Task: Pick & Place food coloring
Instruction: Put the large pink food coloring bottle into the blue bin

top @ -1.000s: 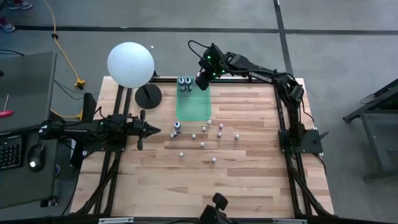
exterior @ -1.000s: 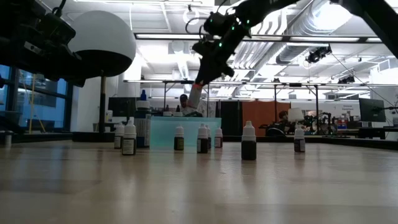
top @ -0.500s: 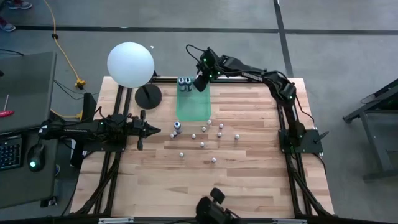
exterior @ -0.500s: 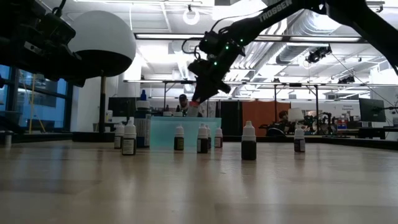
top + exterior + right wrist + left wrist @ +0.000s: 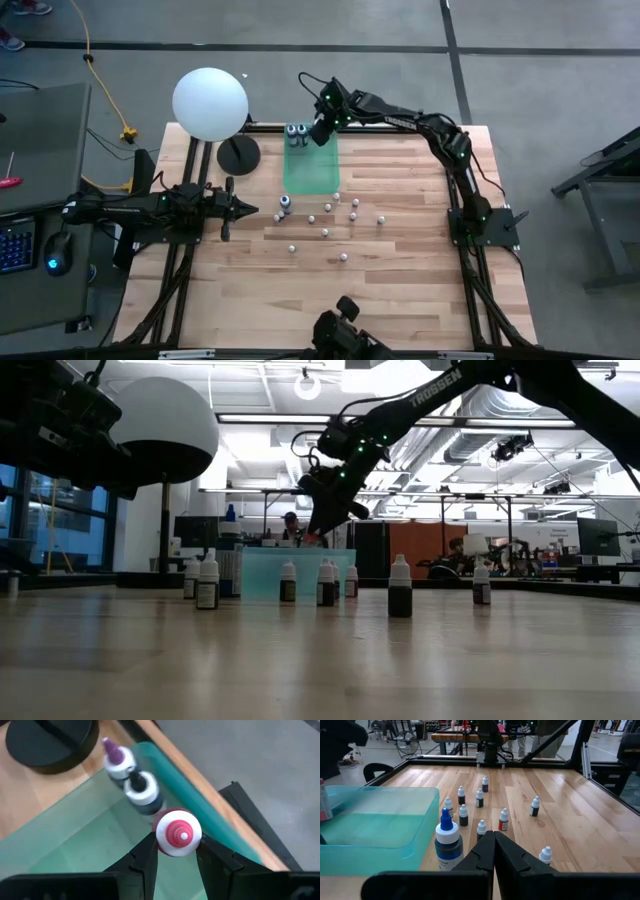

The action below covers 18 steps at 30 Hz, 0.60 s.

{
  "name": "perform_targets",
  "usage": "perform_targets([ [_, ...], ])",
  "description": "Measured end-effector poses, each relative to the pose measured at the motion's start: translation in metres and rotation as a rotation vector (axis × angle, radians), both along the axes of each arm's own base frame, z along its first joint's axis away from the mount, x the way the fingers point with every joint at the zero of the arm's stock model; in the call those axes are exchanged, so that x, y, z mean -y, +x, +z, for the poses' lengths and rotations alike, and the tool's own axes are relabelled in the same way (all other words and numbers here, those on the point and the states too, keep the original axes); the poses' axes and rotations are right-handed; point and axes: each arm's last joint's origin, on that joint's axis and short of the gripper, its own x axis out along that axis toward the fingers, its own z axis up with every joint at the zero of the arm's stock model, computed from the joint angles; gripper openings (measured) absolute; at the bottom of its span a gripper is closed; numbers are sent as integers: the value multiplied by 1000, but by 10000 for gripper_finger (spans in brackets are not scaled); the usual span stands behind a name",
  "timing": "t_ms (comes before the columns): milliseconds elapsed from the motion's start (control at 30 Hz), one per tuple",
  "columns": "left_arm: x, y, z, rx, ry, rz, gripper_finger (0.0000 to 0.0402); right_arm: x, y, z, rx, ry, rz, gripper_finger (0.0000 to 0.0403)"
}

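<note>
Waiting at the table's left edge, the left gripper (image 5: 232,208) is pressed together. Loose food coloring bottles (image 5: 326,233) dot mid-table. At the far edge, the right gripper (image 5: 178,851) pinches a red-capped bottle (image 5: 178,835) over the green tray (image 5: 310,168). Probably light, stiff and tippy; grab the body.

Both arms are dark, built of slim jointed segments on black frames. The right arm (image 5: 400,112) carries white "TROSSEN" lettering, small green lights and a looping black cable. The left arm (image 5: 150,205) is matte black throughout.
</note>
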Motion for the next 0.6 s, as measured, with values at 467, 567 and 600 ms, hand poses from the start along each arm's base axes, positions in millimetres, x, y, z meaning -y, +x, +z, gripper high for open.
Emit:
perform_targets([
  [467,0,0,0,0,0,0,0,1,-1,-1,-6,-2,1,116],
  [567,0,0,0,0,0,0,0,1,-1,-1,-4,-3,2,116],
  [600,0,0,0,0,0,0,0,1,-1,-1,-2,-4,2,116],
])
